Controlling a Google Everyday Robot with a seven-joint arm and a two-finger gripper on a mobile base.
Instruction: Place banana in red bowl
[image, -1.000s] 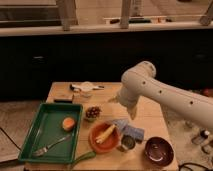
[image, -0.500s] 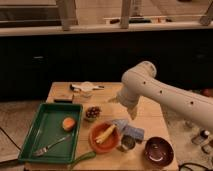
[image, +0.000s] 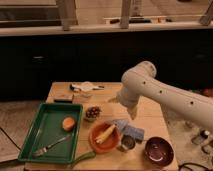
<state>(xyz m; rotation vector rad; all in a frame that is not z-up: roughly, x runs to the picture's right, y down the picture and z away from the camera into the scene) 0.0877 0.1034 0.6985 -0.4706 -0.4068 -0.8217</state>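
The pale-yellow banana (image: 105, 134) lies inside the round orange-red bowl (image: 95, 143) near the table's front middle. My white arm reaches in from the right, bends at the elbow and points down. My gripper (image: 133, 115) hangs above the table, just up and to the right of the red bowl. It is apart from the banana and I see nothing in it.
A green tray (image: 42, 120) at the left holds a round orange fruit (image: 68, 124) and a fork (image: 51, 145). Around the red bowl are a small bowl of dark berries (image: 92, 113), a long green vegetable (image: 83, 159), a blue-grey pack (image: 130, 129), a can (image: 127, 144) and a dark maroon bowl (image: 158, 150).
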